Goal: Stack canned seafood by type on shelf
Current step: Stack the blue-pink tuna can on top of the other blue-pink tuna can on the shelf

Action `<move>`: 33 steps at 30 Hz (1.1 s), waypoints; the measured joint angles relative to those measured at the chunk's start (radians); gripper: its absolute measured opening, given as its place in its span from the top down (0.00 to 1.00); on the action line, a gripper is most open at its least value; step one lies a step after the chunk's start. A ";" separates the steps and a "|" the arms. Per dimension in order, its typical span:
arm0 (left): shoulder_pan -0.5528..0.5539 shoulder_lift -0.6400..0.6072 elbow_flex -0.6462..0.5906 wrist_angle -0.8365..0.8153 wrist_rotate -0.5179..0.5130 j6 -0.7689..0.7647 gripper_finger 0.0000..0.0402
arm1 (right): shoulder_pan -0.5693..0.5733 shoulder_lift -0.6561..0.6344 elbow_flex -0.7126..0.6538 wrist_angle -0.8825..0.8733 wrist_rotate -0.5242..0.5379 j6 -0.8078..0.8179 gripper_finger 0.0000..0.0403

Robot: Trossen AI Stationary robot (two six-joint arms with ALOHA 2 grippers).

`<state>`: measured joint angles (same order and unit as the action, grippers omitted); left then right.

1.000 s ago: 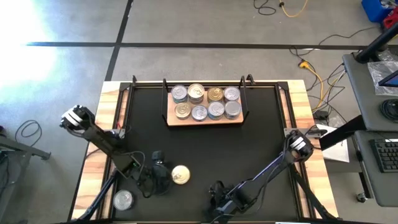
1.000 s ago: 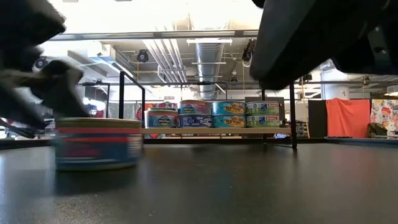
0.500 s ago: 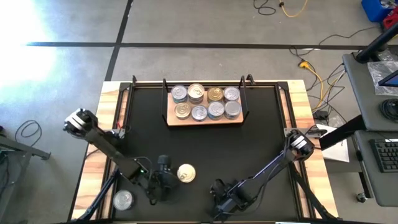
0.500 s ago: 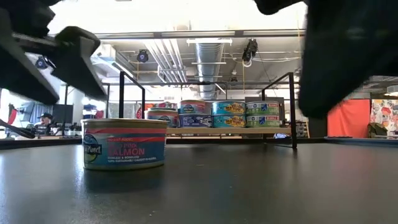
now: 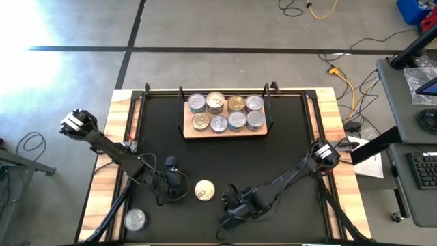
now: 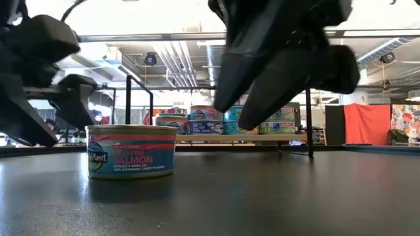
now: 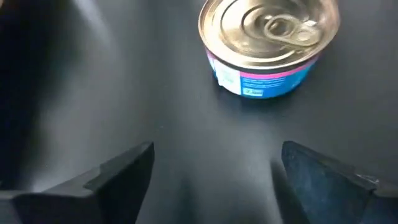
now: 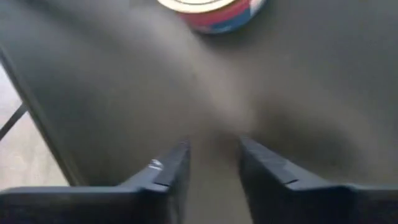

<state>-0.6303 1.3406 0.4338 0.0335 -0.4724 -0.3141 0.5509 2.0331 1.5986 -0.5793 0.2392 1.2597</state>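
One loose can of seafood, a gold-lidded tin with a pink and blue label (image 5: 204, 190) (image 7: 268, 43) (image 6: 131, 151), stands upright on the black table near its front. My left gripper (image 5: 180, 186) (image 7: 214, 168) is open just left of it, apart from it. My right gripper (image 5: 225, 199) (image 8: 214, 155) hovers just right of the tin, its fingers a little apart and nothing between them. The shelf (image 5: 225, 133) (image 6: 230, 138) at the far middle carries several stacked tins (image 5: 225, 113). A silver-lidded tin (image 5: 135, 219) stands at the front left corner.
Black wire posts (image 5: 181, 102) (image 5: 269, 99) stand at both ends of the shelf. Wooden strips (image 5: 109, 171) edge the table on the left and right. Bare black tabletop (image 5: 273, 157) lies between the shelf and the loose tin.
The gold-lidded tin has slid a little toward the table's right edge and now stands still. My left gripper has then drawn back from it toward the left edge. My right gripper has come from the front edge toward the tin.
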 joint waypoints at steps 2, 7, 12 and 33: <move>0.006 0.019 0.003 0.019 0.001 0.007 0.14 | -0.010 0.000 0.000 0.000 0.014 -0.005 0.61; 0.012 0.115 -0.015 0.278 0.087 0.136 0.12 | -0.037 0.000 0.000 -0.017 0.137 -0.045 0.43; 0.043 0.260 0.001 0.394 0.124 0.165 0.12 | -0.101 0.002 0.000 -0.021 0.145 -0.072 0.39; 0.138 0.371 0.115 0.454 0.164 0.279 0.12 | -0.177 0.002 -0.073 0.054 0.049 -0.421 0.35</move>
<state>-0.4928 1.7119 0.5491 0.4875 -0.3086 -0.0355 0.3744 2.0346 1.5258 -0.5249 0.2882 0.8389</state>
